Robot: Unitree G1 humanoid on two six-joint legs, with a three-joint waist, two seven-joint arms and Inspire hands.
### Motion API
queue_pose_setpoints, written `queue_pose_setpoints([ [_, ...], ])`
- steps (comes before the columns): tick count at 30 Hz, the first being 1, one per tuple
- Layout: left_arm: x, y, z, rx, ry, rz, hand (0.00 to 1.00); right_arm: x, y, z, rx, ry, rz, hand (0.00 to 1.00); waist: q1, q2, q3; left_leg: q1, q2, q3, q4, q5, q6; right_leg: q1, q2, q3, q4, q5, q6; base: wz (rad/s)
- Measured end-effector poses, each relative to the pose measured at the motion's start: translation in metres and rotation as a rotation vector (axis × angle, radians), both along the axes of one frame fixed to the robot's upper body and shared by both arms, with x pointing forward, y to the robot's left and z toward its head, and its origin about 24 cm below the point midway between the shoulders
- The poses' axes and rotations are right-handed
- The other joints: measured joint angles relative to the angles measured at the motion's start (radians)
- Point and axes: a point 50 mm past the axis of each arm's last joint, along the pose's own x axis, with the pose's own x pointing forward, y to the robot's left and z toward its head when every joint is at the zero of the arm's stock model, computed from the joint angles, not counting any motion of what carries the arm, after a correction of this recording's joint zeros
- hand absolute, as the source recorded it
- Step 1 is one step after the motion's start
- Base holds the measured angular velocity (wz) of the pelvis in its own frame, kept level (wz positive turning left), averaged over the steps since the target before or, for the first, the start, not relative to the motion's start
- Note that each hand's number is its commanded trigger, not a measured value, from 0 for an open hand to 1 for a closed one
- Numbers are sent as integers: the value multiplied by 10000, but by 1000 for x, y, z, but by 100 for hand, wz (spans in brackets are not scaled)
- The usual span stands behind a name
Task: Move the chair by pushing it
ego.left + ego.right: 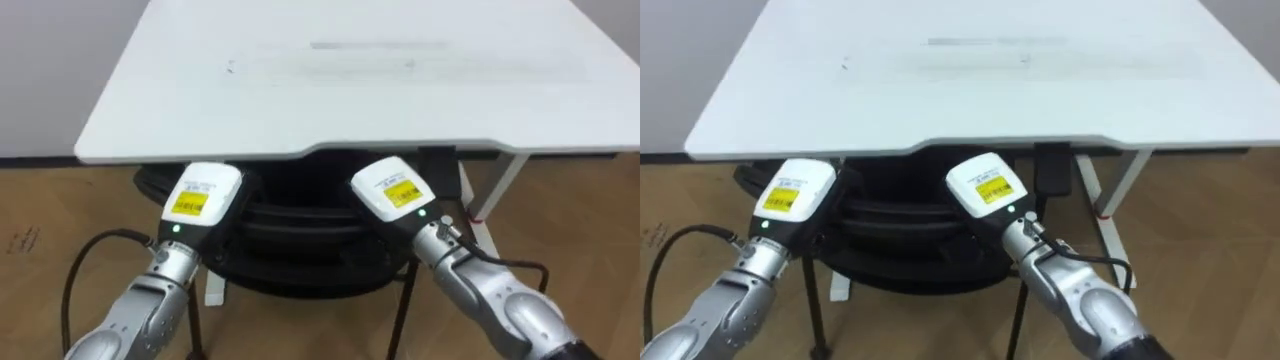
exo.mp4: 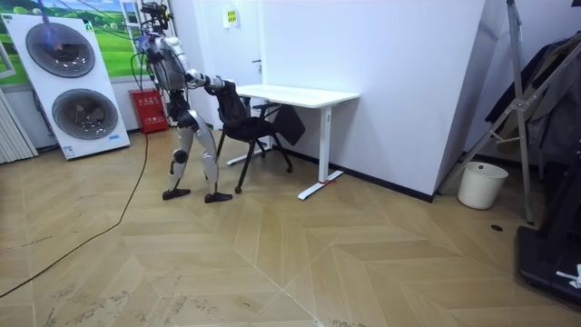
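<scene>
Two yellow labels [image 1: 190, 203] | left hand [image 1: 203, 193], right hand [image 1: 390, 188] at chair [image 1: 300, 245] | fingers hidden, cannot tell

The white tabletop [image 1: 350, 90] hides most of the black chair [image 1: 300, 250] beneath its near edge, while its own far side is cut off at the top.
</scene>
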Motion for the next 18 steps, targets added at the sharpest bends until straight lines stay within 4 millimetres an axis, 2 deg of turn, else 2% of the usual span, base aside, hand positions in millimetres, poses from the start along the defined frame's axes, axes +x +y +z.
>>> queue_pose_setpoints([
  [1, -7, 1, -3, 7, 105, -15, 100, -3, -1, -3, -87, 223, 129, 100, 1, -59, 29, -108, 120, 273, 886, 25, -46, 174, 23, 38, 188, -263, -44, -9],
  [2, -9, 1, -5, -1, 177, -20, 100, -5, -1, -5, -88, 324, 150, 100, -2, -63, 32, -225, 183, 332, 1390, 62, -105, 265, 46, 37, 218, -369, -57, -11],
  [3, -12, 1, -8, 5, 323, -20, 100, -8, -2, -8, -79, 452, 155, 100, -3, -102, 60, -498, 358, 497, 2443, 231, -373, 484, 96, 124, 301, -586, -70, -5],
  [4, -15, -1, -10, -24, 438, -60, 100, -10, -3, -10, -123, 586, 129, 100, -20, -113, 99, -898, 596, 612, 3392, 518, -554, 756, 171, 122, 300, -764, -96, -4],
  [5, -16, -3, -12, -36, 515, -121, 100, -12, -6, -12, -174, 653, 155, 100, -20, -146, 118, -1217, 807, 745, 4205, 919, -521, 918, 188, 105, 291, -884, -160, 0],
  [7, -17, -4, -14, -64, 604, -144, 100, -13, -8, -14, -163, 716, 174, 100, -65, -210, 159, -1441, 995, 848, 4727, 1453, -478, 1117, 239, 56, 236, -980, -258, 8],
  [8, -18, -5, -15, -99, 620, -125, 100, -13, -8, -15, -142, 702, 165, 100, -83, -253, 184, -1502, 1024, 840, 4784, 1605, -471, 1178, 274, 63, 165, -1046, -376, 9],
  [9, -18, -5, -15, -112, 627, -115, 100, -13, -8, -15, -146, 708, 159, 100, -89, -292, 179, -1528, 1019, 819, 4709, 1553, -481, 1182, 282, 82, 108, -1053, -415, 19],
  [11, -14, -8, -14, -168, 542, -207, 100, -12, -10, -13, -170, 622, 82, 100, -251, -437, 263, -2018, 872, 777, 3922, 1011, -484, 1167, 276, 152, -77, -1024, -507, 21],
  [12, -14, -9, -14, -167, 542, -222, 100, -12, -11, -13, -185, 612, 68, 100, -240, -456, 272, -2150, 757, 755, 3653, 964, -456, 1157, 277, 219, -99, -1020, -512, -4],
  [13, -14, -11, -15, -165, 553, -231, 100, -11, -14, -13, -272, 593, 54, 100, -210, -463, 265, -2412, 465, 683, 2911, 947, -417, 1130, 261, 298, -117, -1014, -510, -17],
  [14, -15, -12, -16, -192, 561, -231, 100, -12, -15, -13, -318, 585, 66, 100, -179, -460, 259, -2447, 341, 623, 2490, 949, -419, 1084, 257, 351, -126, -998, -506, -27],
  [15, -16, -15, -17, -257, 564, -247, 100, -12, -17, -12, -368, 559, 127, 100, -85, -445, 244, -2515, 69, 474, 1440, 984, -369, 1046, 256, 441, -157, -964, -491, -37],
  [16, -17, -18, -18, -293, 567, -285, 100, -12, -19, -13, -394, 560, 153, 100, 78, -472, 229, -2545, -174, 436, 719, 1239, -198, 1004, 259, 633, -171, -924, -452, -43],
  [17, -18, -19, -19, -320, 598, -260, 100, -13, -19, -13, -409, 598, 167, 100, 143, -464, 192, -2500, -286, 374, 483, 1415, -139, 1018, 261, 743, -227, -870, -436, -38],
  [18, -21, -19, -21, -319, 624, -249, 100, -14, -19, -15, -436, 659, 178, 100, 155, -471, 76, -2391, -416, 363, 65, 1655, -50, 1032, 270, 860, -367, -754, -363, -25],
])
